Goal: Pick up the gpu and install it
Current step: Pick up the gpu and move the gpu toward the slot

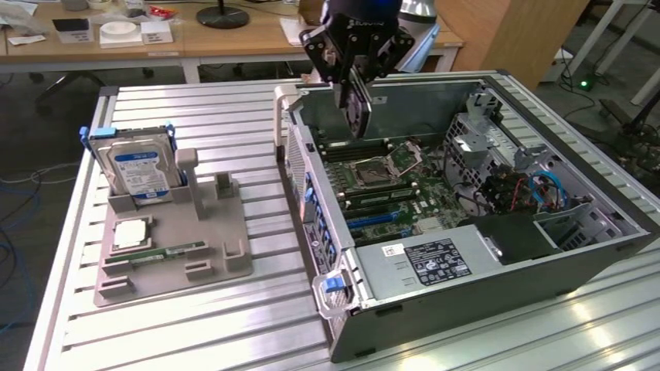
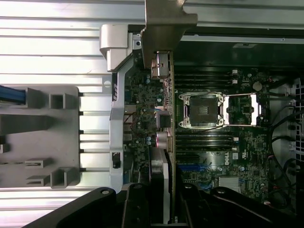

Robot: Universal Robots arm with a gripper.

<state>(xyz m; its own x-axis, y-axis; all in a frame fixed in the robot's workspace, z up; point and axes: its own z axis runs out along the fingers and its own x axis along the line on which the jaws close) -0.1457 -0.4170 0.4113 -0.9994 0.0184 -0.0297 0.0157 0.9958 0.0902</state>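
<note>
Gpu (image 1: 356, 104) hangs pinched in the gripper (image 1: 354, 71) over the open case (image 1: 464, 309), close to its rear wall (image 1: 307, 193). A slight tilt or slip could snag the bracket (image 2: 166, 23) on that wall, or knock the socket (image 2: 202, 110). The card stands on edge. Its long axis seems to run level from the fingers, bracket end farthest.

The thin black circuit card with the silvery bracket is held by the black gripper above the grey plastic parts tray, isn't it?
Not quite: the black gripper holds the thin black circuit card above the open grey metal computer case instead; the exterior view shows it.
</note>
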